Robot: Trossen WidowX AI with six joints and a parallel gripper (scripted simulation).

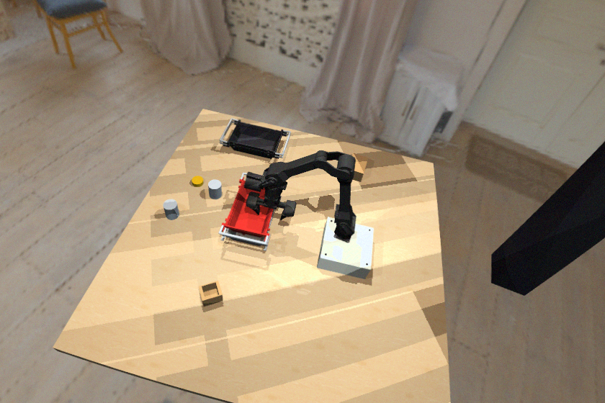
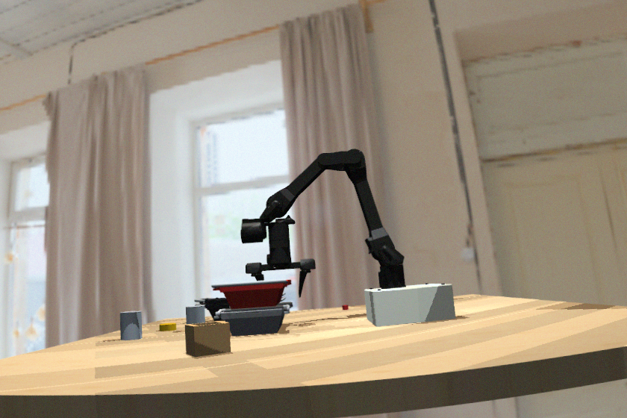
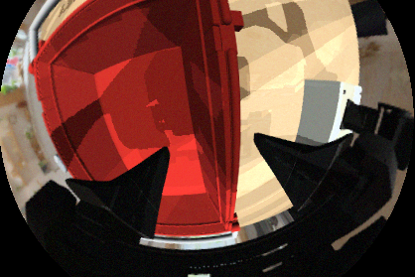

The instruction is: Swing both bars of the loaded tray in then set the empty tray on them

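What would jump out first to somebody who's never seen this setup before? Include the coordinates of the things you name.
Probably the bright red tray [image 1: 248, 215] [image 2: 254, 295] [image 3: 141, 99], stacked above a dark grey tray [image 2: 251, 323] on the wooden table. Next, the black arm [image 1: 345, 196] [image 2: 304, 181] arching from its pale base, with its open pincer [image 1: 270, 210] [image 2: 280, 286] [image 3: 211, 144] over the red tray's side. Then a black tray [image 1: 256, 139] near the table's far edge, in the top view.

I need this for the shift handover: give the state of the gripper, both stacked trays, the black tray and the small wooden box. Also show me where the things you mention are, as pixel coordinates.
gripper [image 1: 270, 209] [image 2: 281, 286] [image 3: 211, 144]: open, astride the red tray's side wall
red tray [image 1: 248, 213] [image 2: 254, 295] [image 3: 149, 94]: empty, about level, above the gray tray
gray tray [image 2: 251, 322]: upright, load hidden
black tray [image 1: 256, 139]: upright
small wooden box [image 1: 210, 296] [image 2: 207, 338]: open-topped, upright
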